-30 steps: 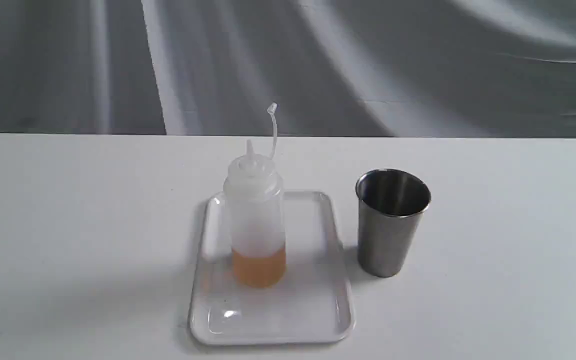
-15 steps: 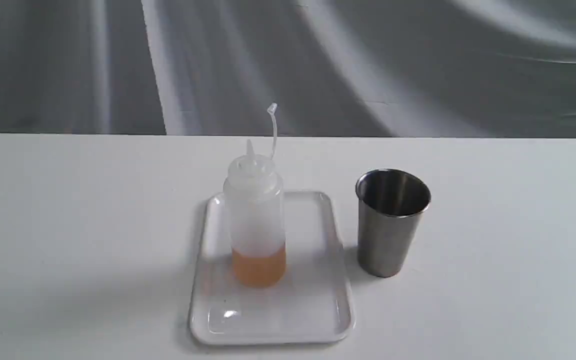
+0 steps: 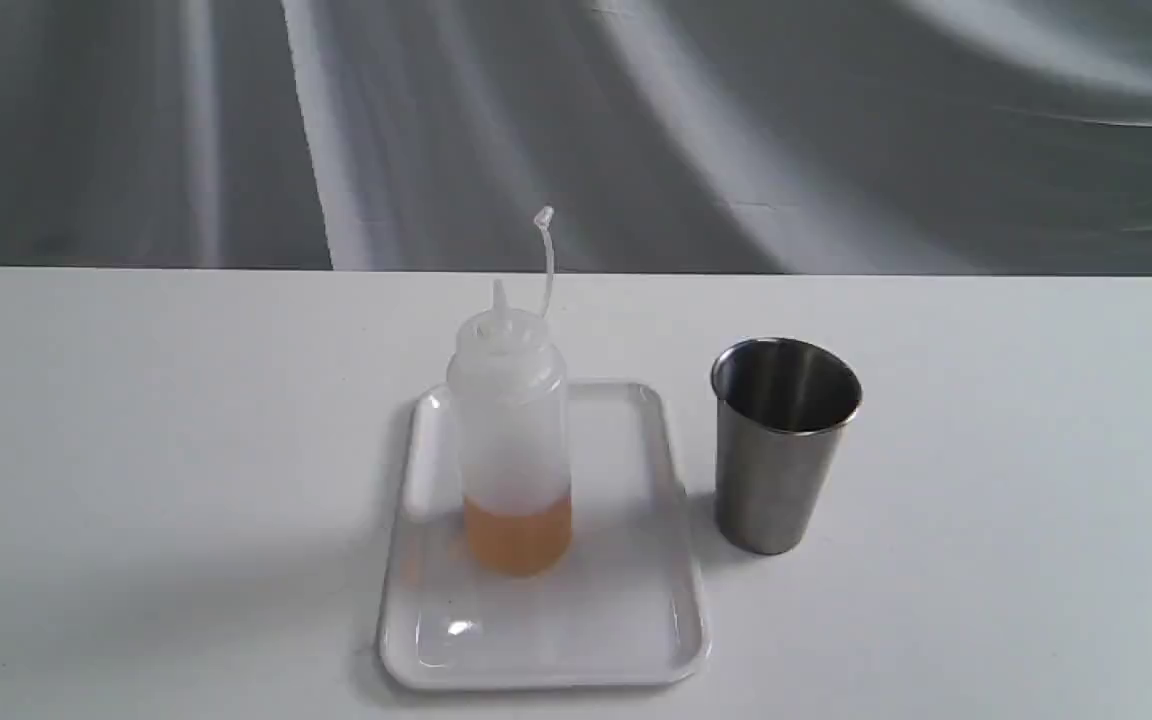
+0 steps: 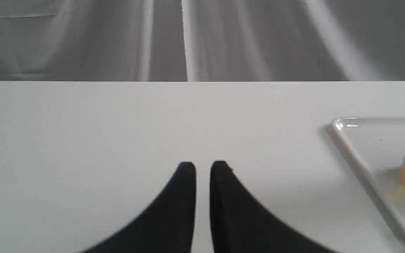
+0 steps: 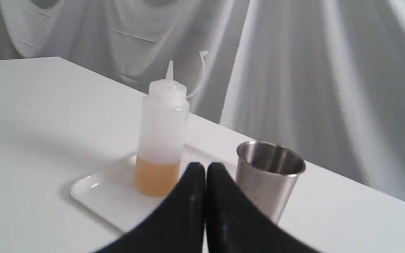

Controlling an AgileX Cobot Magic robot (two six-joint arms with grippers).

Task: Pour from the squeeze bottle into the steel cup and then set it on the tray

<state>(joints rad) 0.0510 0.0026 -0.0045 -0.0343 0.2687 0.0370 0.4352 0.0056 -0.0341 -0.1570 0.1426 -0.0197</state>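
So both grippers sat empty. The right gripper point(image 5: 206, 165) had its fingers pressed together. The left gripper point(image 4: 203, 164) had only a sliver of gap and nothing in it. The squeeze bottle point(image 3: 511, 440) stood upright on the tray point(image 3: 546, 640), out ahead of the right gripper and untouched. The steel cup point(image 3: 781, 460) stood ahead of it too, just beside the tray on the table point(image 3: 136, 450). The left gripper was well apart from it all.

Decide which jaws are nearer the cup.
Right. The right jaws sit close before the cup; the left jaws are off beyond the tray, on its side away from the cup.
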